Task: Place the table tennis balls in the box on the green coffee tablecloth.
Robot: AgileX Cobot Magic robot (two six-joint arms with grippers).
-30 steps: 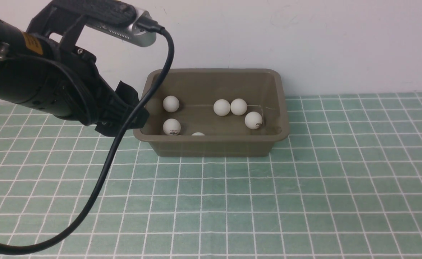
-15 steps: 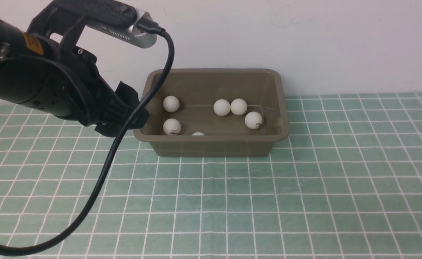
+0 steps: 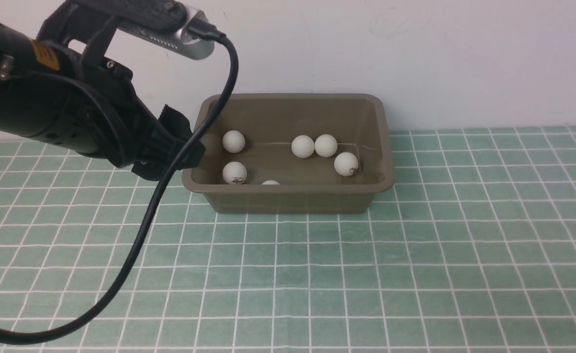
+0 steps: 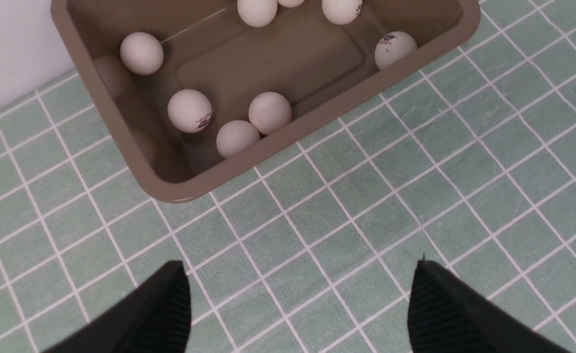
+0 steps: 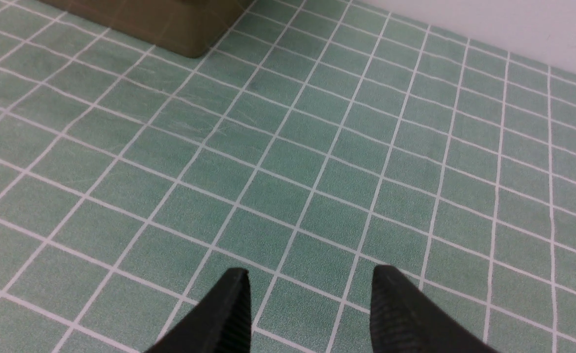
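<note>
Box (image 3: pixel 288 200): olive-brown tub, far centre of the green coffee tablecloth (image 3: pixel 366 274), back edge near the white wall (image 3: pixel 440 49). Sits flat, open side up.

Table tennis balls: all inside the box, none seen on the cloth.
- Front view, six visible: two at the left end, one far (image 3: pixel 233 141) and one near (image 3: pixel 234 172) with a printed logo; a sliver of one (image 3: pixel 270 183) behind the near wall; a touching pair at the far middle (image 3: pixel 302 146) (image 3: pixel 326 145); one with a logo to the right (image 3: pixel 346 163).
- Left wrist view, eight counted, among them two side by side against the near wall (image 4: pixel 269 112) (image 4: pixel 237 138) and one tucked by the near wall further right (image 4: pixel 395 48); three cut off by the frame edge.

Left gripper (image 4: pixel 298 314): raised above the cloth just left of the box's left end, angled down and toward it. Jaws spread wide, only bare cloth between the fingers (image 4: pixel 165 314). Nothing held. Black cable (image 3: pixel 170 196) looping from the wrist camera (image 3: pixel 170 24) down across the near left.

Right gripper (image 5: pixel 310 314): at the near right, well apart from the box; only a dark tip at the front view's corner. Jaws parted with a narrower gap than the left, bare cloth between. Nothing held.
</note>
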